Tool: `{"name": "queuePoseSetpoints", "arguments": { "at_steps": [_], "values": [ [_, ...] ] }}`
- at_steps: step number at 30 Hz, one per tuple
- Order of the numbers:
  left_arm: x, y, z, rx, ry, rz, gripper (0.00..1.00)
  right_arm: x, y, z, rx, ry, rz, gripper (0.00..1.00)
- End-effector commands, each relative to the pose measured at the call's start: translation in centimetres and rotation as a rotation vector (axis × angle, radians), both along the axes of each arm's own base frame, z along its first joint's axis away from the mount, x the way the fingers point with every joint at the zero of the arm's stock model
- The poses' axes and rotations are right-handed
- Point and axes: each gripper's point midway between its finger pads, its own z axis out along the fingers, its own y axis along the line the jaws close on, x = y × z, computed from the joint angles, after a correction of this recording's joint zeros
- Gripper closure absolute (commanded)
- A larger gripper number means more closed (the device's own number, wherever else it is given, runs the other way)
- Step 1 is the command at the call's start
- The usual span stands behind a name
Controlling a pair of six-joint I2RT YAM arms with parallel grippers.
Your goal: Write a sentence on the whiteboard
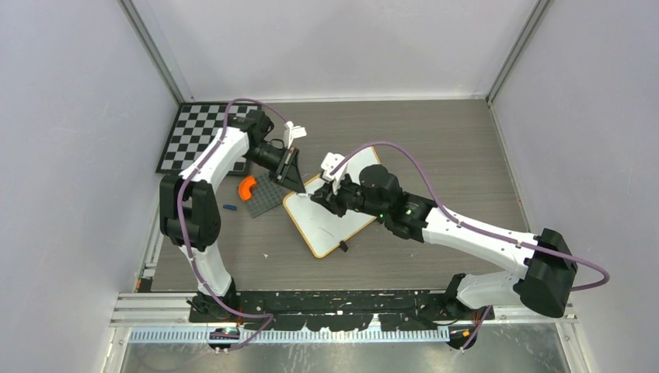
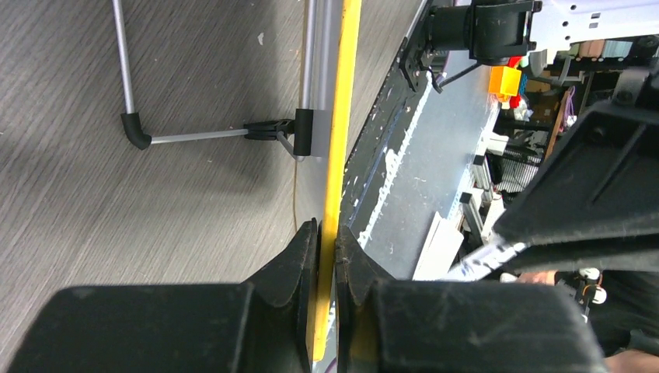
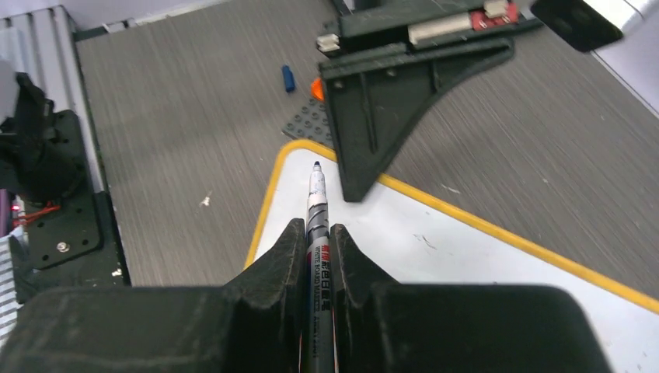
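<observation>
Top external: whiteboard (image 1: 334, 221) lies skewed mid-bench (image 1: 451, 148), its far-left corner just beside the grey studded plate (image 1: 268, 194). My left gripper (image 1: 298, 180) sits at that corner. My right gripper (image 1: 320, 199) reaches over the board from the right.

Left wrist: left jaws almost fully closed, pinching the board's yellow-orange frame, seen edge-on between my 2 fingers. A grey wire leg (image 2: 136, 132) with a black tip shows left of the frame, clipped near its edge.

Right wrist: right jaws clamped tight on a marker (image 3: 317, 210), with the barrel running out between the 2 fingers. Its dark tip points at the white surface just inside the rounded corner. Can't tell if the tip touches the board. The left gripper's black triangular finger stands at the frame right beside the tip. The board surface in view is white with a few faint dark specks.

Also on the bench:
- checkerboard (image 1: 198, 136) in the far-left corner
- orange curved piece (image 1: 246, 187) at the plate's left edge
- small blue piece (image 1: 229, 207) nearer me, apart from the plate
</observation>
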Motion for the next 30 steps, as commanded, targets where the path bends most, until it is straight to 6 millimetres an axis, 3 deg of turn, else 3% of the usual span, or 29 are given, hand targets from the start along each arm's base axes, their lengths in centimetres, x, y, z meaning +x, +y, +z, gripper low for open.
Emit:
{"name": "queuePoseSetpoints", "arguments": {
  "at_steps": [1,4,7,11,13,17,19,21,24,30],
  "values": [
    [0.4,-0.2,-0.3,0.031,-0.042,-0.001,1.00,-1.0,1.4,2.4,0.079,-0.072,0.064,1.00],
    [0.4,-0.2,-0.4,0.035,-0.049,-0.008,1.00,-0.4,-0.2,3.0,-0.025,0.013,0.022,1.00],
    [0.4,-0.1,-0.5,0.034,-0.052,-0.019,1.00,1.5,-4.6,3.4,-0.153,0.192,-0.046,1.00],
    [0.5,-0.2,-0.6,0.033,-0.050,-0.025,1.00,0.7,-8.4,4.2,-0.274,0.347,-0.054,1.00],
    [0.4,-0.2,-0.5,0.033,-0.057,-0.032,1.00,0.3,-9.3,5.2,-0.270,0.379,-0.041,1.00],
    [0.3,-0.2,-0.3,0.029,-0.058,-0.042,1.00,-0.6,-9.8,5.3,-0.301,0.444,-0.004,1.00],
    [0.1,-0.2,-0.5,0.036,-0.058,-0.045,1.00,-1.2,-9.8,6.1,-0.221,0.466,0.021,1.00],
    [-0.2,-0.1,-0.6,0.038,-0.055,-0.047,1.00,-1.4,-8.9,7.3,-0.141,0.385,0.059,1.00],
    [-0.6,-0.2,-0.5,0.031,-0.045,-0.050,1.00,0.1,-8.0,6.7,-0.098,0.349,0.031,1.00],
    [-0.5,-0.5,-0.6,0.031,-0.054,-0.053,1.00,0.2,-4.9,5.6,0.030,0.342,0.069,1.00]
  ]
}}
